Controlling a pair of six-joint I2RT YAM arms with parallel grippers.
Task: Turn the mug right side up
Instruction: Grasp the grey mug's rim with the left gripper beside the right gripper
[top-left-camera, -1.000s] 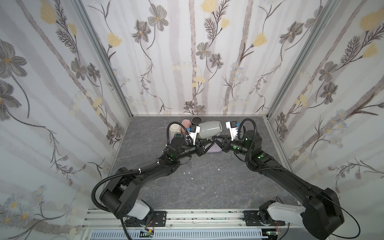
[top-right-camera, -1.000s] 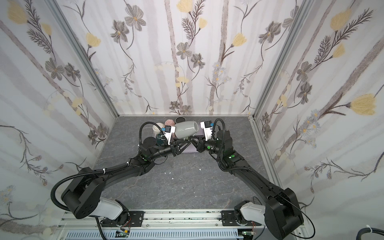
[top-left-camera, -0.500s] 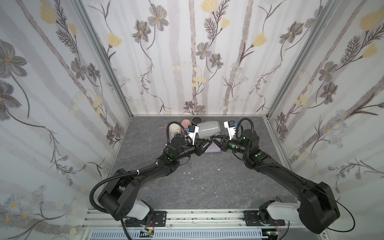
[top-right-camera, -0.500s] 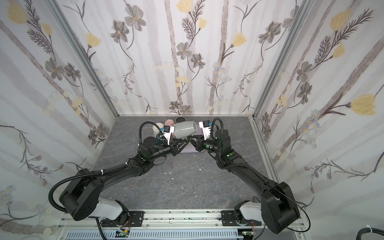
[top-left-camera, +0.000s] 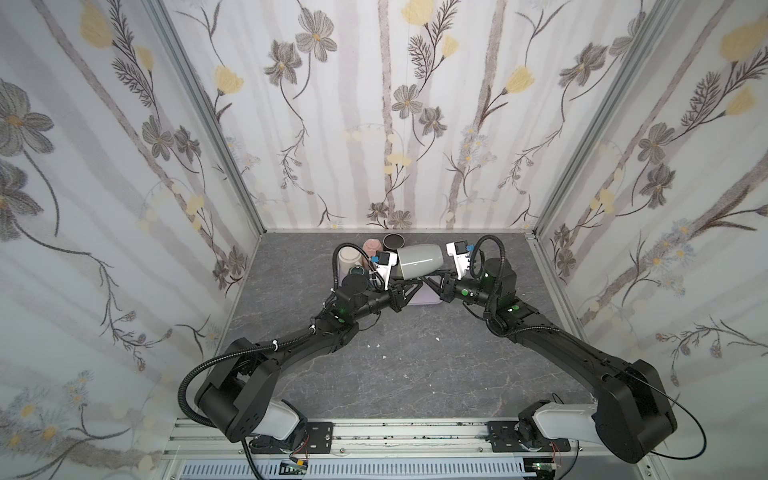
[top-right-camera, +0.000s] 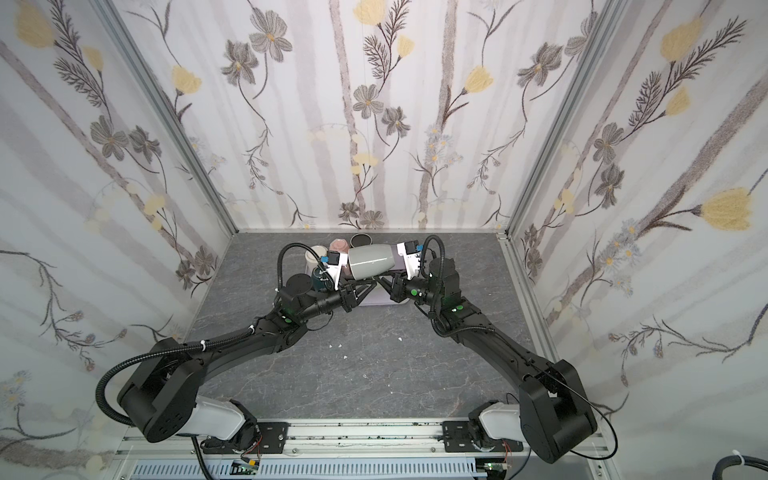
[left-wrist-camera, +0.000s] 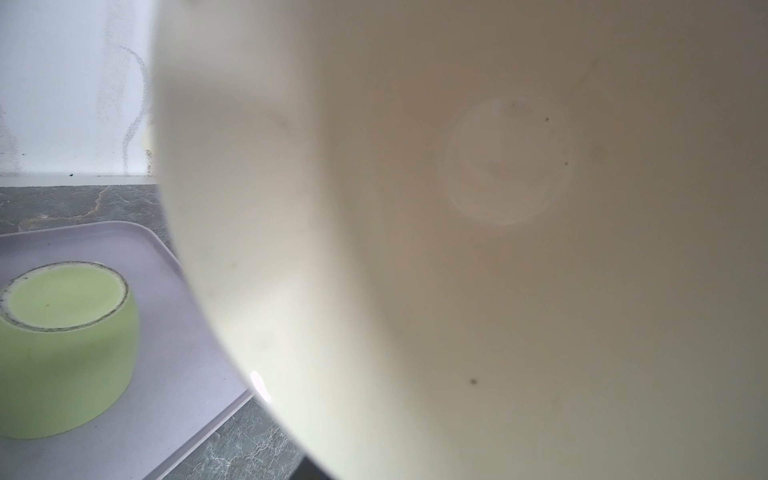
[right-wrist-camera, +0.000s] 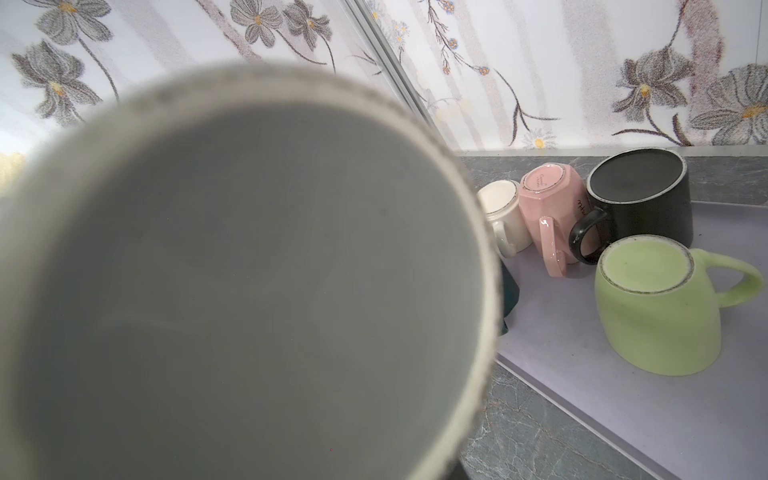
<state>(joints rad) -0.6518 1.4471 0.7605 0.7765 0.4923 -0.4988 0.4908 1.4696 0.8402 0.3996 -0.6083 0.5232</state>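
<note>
A grey mug (top-left-camera: 417, 259) hangs on its side above the lavender tray (top-left-camera: 420, 300), in both top views (top-right-camera: 371, 261). Its cream inside (left-wrist-camera: 457, 249) fills the left wrist view. Its flat grey base (right-wrist-camera: 249, 291) fills the right wrist view. My right gripper (top-left-camera: 429, 282) is shut under the mug's lower side and holds it up. My left gripper (top-left-camera: 417, 285) reaches in from the other side, its tips just below the mug's rim. The mug hides both pairs of fingers in the wrist views, so the left jaws' hold is unclear.
A light green mug (right-wrist-camera: 660, 307) stands upside down on the tray. Behind it sit a black mug (right-wrist-camera: 640, 199), a pink mug (right-wrist-camera: 548, 208) and a cream mug (right-wrist-camera: 503, 216). A dark teal mug (top-left-camera: 356, 272) stands by the left wrist. The back wall is close.
The right arm has edged a little to the left with the mug. The left gripper's fingers are about as far apart as before beneath the mug.
</note>
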